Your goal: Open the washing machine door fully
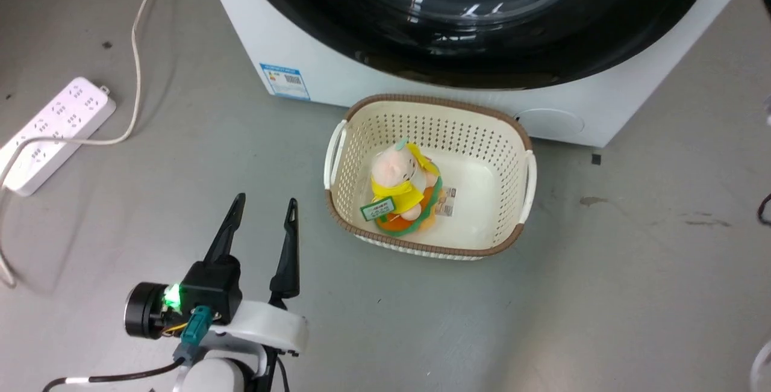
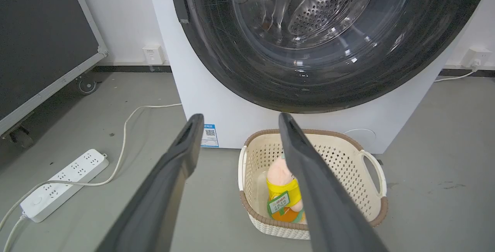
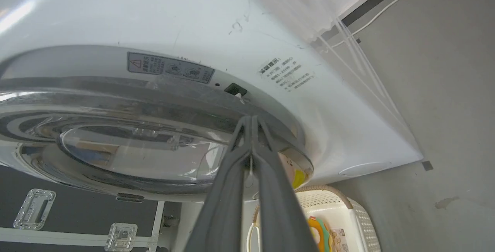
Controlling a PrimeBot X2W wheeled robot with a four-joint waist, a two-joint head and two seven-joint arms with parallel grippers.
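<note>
The washing machine (image 1: 289,37) is a white box at the top of the head view, with a small blue label at its lower corner. Its door (image 1: 482,49) is a glossy black disc with a clear glass bowl; through the door (image 2: 328,70) the steel drum shows. My left gripper (image 1: 267,199) hovers open over the floor, well short of the machine (image 2: 232,105), with nothing between its fingers (image 2: 181,155). My right gripper (image 3: 251,118) is shut, its tips against the silvery rim of the door (image 3: 135,151) beside a small dark slot. I cannot tell whether the door is ajar.
A cream perforated basket (image 1: 433,102) with a plush toy (image 1: 400,187) stands on the floor right before the machine. A white power strip (image 1: 54,133) and its cable lie to the left. A black wheeled case (image 2: 38,31) stands further left.
</note>
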